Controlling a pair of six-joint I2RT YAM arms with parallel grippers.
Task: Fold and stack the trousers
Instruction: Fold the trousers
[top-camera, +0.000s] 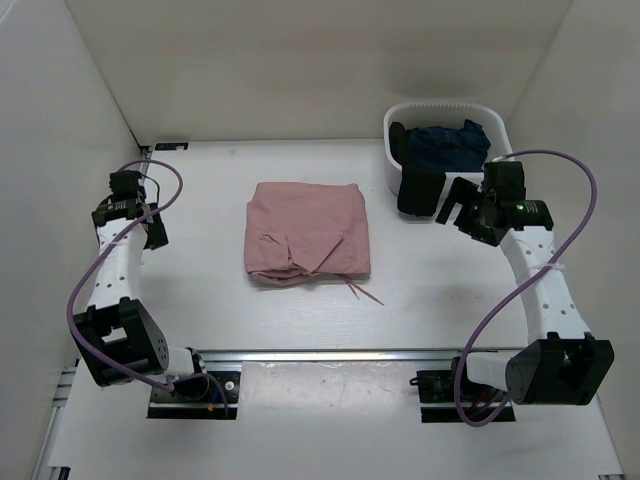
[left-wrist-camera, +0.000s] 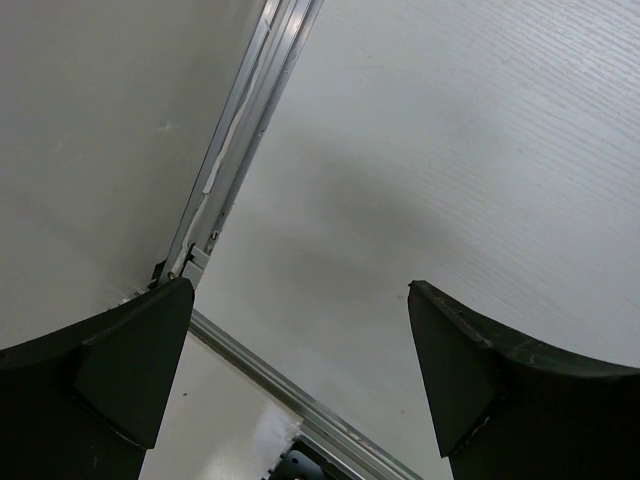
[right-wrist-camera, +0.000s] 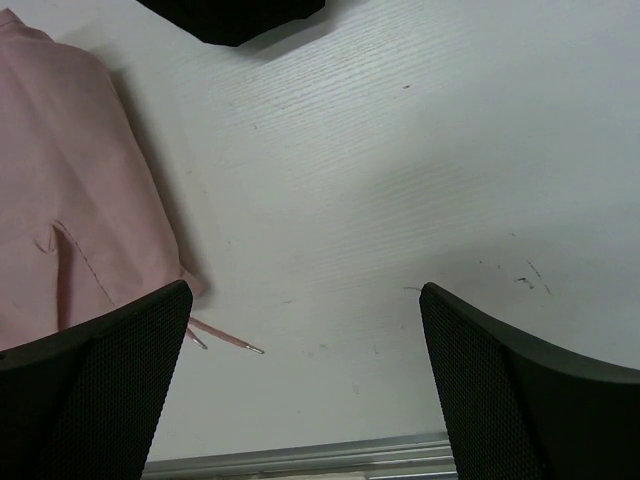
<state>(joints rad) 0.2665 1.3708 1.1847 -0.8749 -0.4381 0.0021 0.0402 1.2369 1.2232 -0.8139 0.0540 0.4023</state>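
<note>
Dusty-pink trousers (top-camera: 308, 232) lie folded in a rumpled square left of the basket (top-camera: 445, 104); left gripper (left-wrist-camera: 300, 292) and right gripper (right-wrist-camera: 305, 290) gape, empty.

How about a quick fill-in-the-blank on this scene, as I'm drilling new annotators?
1. The folded trousers on the table are ____ in colour.
2. The white basket holding a dark garment stands on the ____ arm's side.
3. The left gripper and the right gripper both have their jaws ____, with nothing between them.
Missing words: pink; right; open.
</note>
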